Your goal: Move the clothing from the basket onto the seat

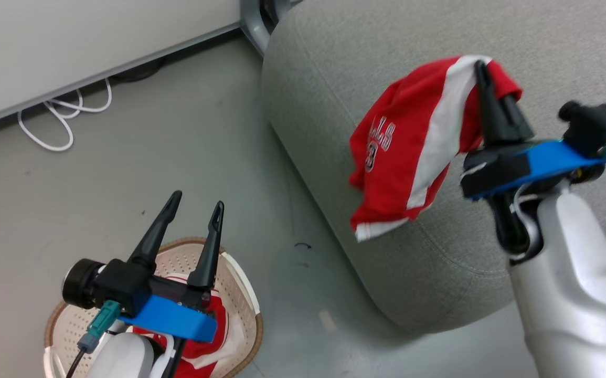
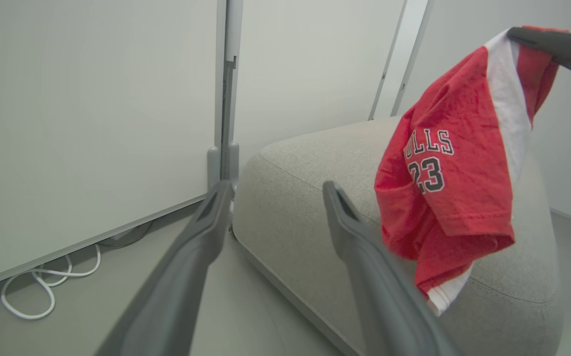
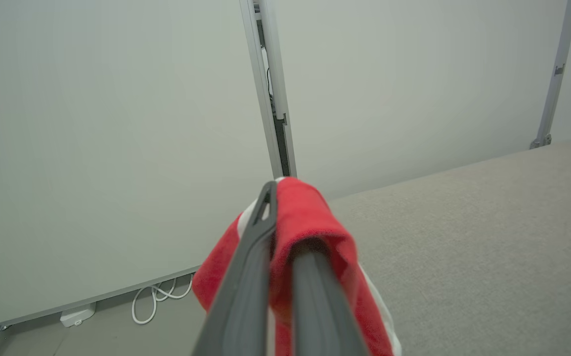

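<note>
Clothing (image 1: 413,142) is held above the seat (image 1: 344,58), clamped in the right end effector (image 1: 480,71), likely for release. The left end effector (image 1: 198,200) is spread over the garment (image 1: 220,316) in the basket (image 1: 257,328).

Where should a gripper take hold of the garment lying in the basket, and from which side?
Probably a bunched fold of the red garment, from straight above: it lies crumpled low inside the basket, whose walls block the sides, and the open left gripper hangs over it.
</note>
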`<state>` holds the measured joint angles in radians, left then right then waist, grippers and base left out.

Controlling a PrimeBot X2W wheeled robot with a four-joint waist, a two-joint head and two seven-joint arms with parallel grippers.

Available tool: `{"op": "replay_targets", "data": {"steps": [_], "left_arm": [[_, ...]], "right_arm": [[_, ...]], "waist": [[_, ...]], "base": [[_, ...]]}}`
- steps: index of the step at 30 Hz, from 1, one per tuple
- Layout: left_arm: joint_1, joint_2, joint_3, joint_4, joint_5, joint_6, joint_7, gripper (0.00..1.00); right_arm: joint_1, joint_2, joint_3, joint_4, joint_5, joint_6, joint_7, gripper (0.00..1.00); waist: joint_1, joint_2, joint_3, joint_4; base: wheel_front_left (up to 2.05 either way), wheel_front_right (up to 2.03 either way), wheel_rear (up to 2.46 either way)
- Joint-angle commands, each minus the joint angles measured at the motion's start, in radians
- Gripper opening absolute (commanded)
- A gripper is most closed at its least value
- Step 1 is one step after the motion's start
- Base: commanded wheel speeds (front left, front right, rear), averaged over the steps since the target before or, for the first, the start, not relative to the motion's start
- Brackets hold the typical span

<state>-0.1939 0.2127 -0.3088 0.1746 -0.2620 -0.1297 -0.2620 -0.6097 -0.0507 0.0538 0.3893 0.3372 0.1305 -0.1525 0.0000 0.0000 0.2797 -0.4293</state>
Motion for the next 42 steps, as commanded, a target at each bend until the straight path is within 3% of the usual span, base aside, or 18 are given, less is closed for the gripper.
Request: {"op": "replay_targets", "data": {"steps": [1,5,18,31,32,33,34,42], "left_arm": [[-0.021,0.008,0.000,-0.006,0.009,-0.001,-0.005,1.00],[-0.061,0.025,0.008,-0.032,0.017,-0.001,-0.005,1.00],[-0.166,0.095,0.010,-0.158,0.056,-0.001,-0.004,1.00],[-0.196,0.137,-0.012,-0.186,0.073,0.000,0.004,1.00],[-0.198,0.136,-0.013,-0.183,0.072,0.001,0.004,1.00],[-0.199,0.136,-0.012,-0.181,0.072,0.002,0.003,1.00],[-0.200,0.135,-0.010,-0.179,0.070,0.005,0.003,1.00],[-0.199,0.116,-0.018,-0.143,0.059,0.006,-0.002,1.00]], "right_arm": [[-0.037,0.001,-0.019,0.009,0.003,0.000,-0.009,0.00],[-0.184,-0.015,-0.135,0.065,-0.006,0.000,-0.028,0.00],[-0.473,-0.223,-0.467,0.155,-0.170,0.000,-0.032,0.00],[-0.465,-0.195,-0.649,0.458,-0.293,0.000,-0.030,0.00],[-0.464,-0.194,-0.660,0.481,-0.304,0.000,-0.032,0.36],[-0.467,-0.192,-0.665,0.500,-0.315,0.000,-0.033,0.94],[-0.471,-0.190,-0.669,0.516,-0.322,0.000,-0.037,1.00],[-0.480,-0.206,-0.665,0.602,-0.383,0.000,-0.064,1.00]], "waist": [[0.0000,0.0000,0.050,0.017],[0.0000,0.0000,0.137,0.043],[0.0000,0.0000,0.397,0.120],[0.0000,0.0000,0.465,0.134],[0.0000,0.0000,0.463,0.136],[0.0000,0.0000,0.460,0.137],[0.0000,0.0000,0.456,0.137],[0.0000,0.0000,0.405,0.149]], "base": [[0.00,0.00,0.00],[0.00,0.00,0.00],[0.00,0.00,0.00],[0.00,0.00,0.00],[0.00,0.00,0.00],[0.00,0.00,0.00],[0.00,0.00,0.00],[0.00,0.00,0.00]]}}
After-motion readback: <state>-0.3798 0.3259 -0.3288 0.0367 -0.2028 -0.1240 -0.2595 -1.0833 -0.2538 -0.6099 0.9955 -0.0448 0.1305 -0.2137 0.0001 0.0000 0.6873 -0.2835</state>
